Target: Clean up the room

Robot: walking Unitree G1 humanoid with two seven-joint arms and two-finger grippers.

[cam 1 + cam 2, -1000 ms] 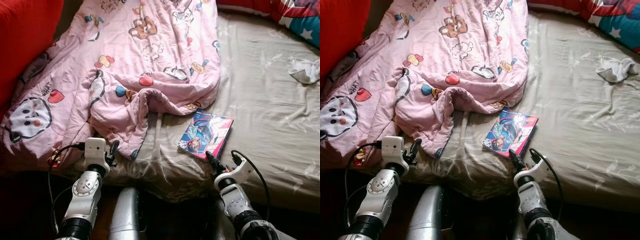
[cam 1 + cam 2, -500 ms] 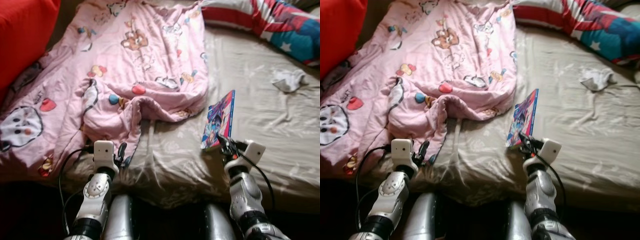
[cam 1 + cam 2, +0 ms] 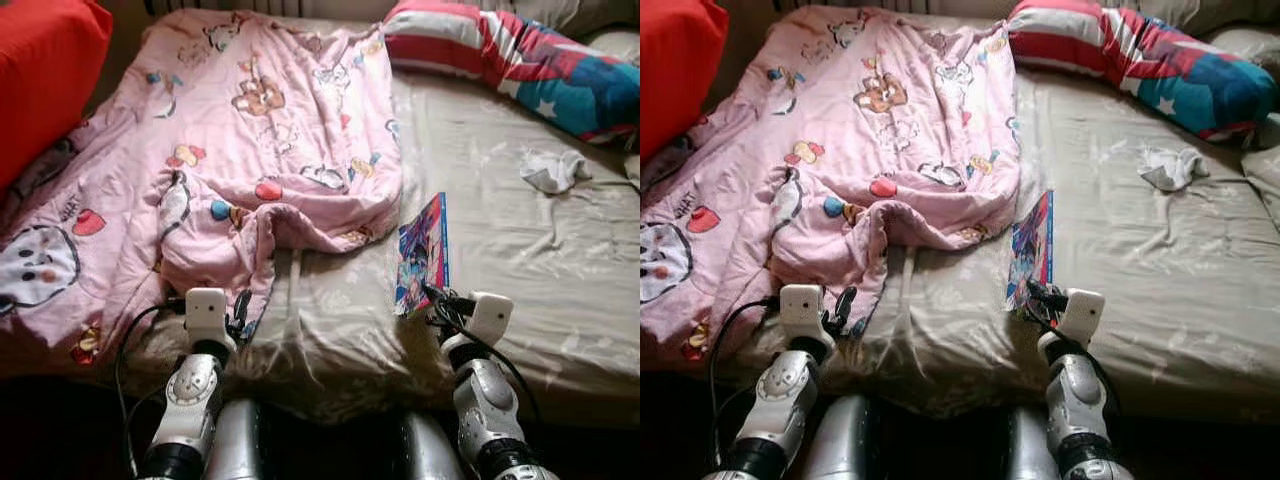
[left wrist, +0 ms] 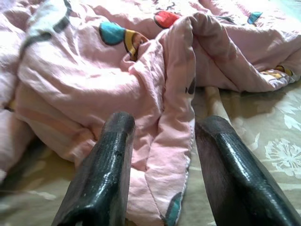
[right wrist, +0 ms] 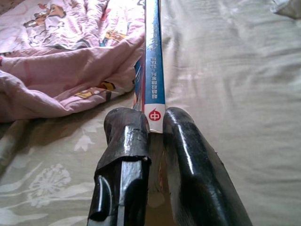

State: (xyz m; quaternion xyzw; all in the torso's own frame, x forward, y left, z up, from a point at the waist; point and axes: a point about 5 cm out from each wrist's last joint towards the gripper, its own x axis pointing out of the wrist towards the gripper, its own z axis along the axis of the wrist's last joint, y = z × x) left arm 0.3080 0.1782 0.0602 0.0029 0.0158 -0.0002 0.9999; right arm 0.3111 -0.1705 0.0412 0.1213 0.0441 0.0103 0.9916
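Book tipped up on edge above bed front; a second ago it lay flat.

Left gripper (image 3: 240, 305) hovers by the pink blanket (image 3: 230, 150), fingers (image 4: 106, 165) apart, empty, much as before. Right gripper (image 3: 432, 296) fingers (image 5: 124, 141) pinch the book (image 3: 424, 252) at its lower corner, held above the bed (image 3: 520, 250). Camera has shifted, pillow (image 3: 520, 60) fully seen.

I see a pink blanket (image 3: 230, 130) printed with cartoon animals and hearts, lying on a beige bedsheet (image 3: 520, 240) with a faint pale flower print. The book (image 3: 422, 255) has a bright blue, pink and red cover and a blue spine, beside a red pillow (image 3: 45, 80), a red-white-blue starred pillow (image 3: 520, 60) and a white cloth (image 3: 548, 170).
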